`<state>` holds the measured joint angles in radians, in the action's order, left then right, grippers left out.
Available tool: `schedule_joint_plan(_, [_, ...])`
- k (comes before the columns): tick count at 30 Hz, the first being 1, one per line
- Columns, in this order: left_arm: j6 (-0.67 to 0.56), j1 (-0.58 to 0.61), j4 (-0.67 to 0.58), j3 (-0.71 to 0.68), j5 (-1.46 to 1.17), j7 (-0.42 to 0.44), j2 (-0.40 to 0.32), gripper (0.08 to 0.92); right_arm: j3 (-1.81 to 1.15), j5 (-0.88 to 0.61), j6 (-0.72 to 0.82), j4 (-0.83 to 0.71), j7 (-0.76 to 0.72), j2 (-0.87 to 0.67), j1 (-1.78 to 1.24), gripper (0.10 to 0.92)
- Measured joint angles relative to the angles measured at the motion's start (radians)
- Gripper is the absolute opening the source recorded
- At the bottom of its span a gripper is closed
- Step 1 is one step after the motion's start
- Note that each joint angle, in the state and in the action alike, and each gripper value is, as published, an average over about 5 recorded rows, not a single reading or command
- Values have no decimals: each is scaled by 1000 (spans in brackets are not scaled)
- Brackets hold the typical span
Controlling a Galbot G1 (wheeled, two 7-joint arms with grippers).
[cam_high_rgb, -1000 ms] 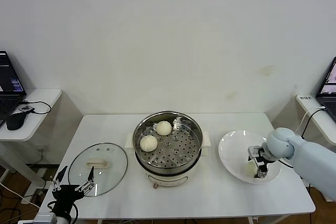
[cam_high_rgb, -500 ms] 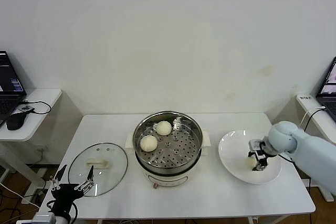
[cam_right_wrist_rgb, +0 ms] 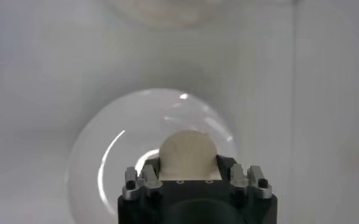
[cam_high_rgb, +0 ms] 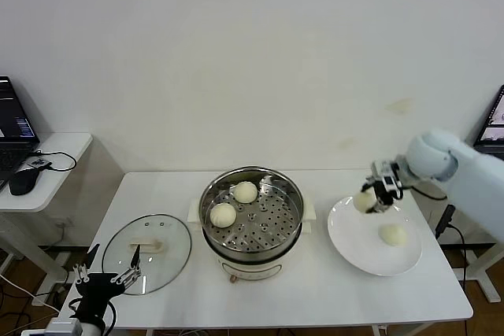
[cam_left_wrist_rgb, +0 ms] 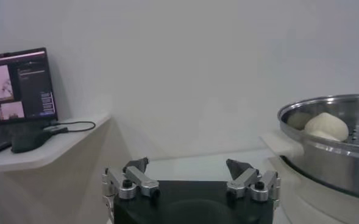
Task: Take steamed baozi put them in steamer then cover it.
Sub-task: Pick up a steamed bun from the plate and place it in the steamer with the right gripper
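My right gripper (cam_high_rgb: 368,198) is shut on a cream-white baozi (cam_high_rgb: 361,202) and holds it in the air over the left rim of the white plate (cam_high_rgb: 354,235). In the right wrist view the baozi (cam_right_wrist_rgb: 188,153) fills the gap between the jaws of the right gripper (cam_right_wrist_rgb: 188,169), with the plate (cam_right_wrist_rgb: 121,125) below. A second baozi (cam_high_rgb: 392,234) lies on the plate. Two baozi (cam_high_rgb: 246,191) (cam_high_rgb: 224,214) rest on the perforated tray of the steamer (cam_high_rgb: 272,222). The cover (cam_high_rgb: 147,252) lies flat on the table to the steamer's left. My left gripper (cam_high_rgb: 106,277) is held open, well above the table's front left corner.
The left wrist view shows the left gripper (cam_left_wrist_rgb: 188,167) open, the steamer's steel wall (cam_left_wrist_rgb: 331,158) close by and a bun (cam_left_wrist_rgb: 327,126) inside. A side desk with a laptop (cam_left_wrist_rgb: 14,85) and mouse (cam_high_rgb: 24,181) stands to the left. Another laptop (cam_high_rgb: 494,127) sits at the right.
The right gripper closed on a baozi on the plate, then lifted it up and left to above the plate's left rim. One bun stays on the plate. The left arm has not moved.
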<state>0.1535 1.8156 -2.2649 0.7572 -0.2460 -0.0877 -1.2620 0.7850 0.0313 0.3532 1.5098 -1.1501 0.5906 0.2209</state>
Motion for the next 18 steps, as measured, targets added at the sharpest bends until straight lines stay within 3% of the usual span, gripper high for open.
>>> schedule_joint_plan(18, [1, -7, -10, 19, 8, -1, -27, 823, 225, -159, -15, 38, 45, 295, 230, 602])
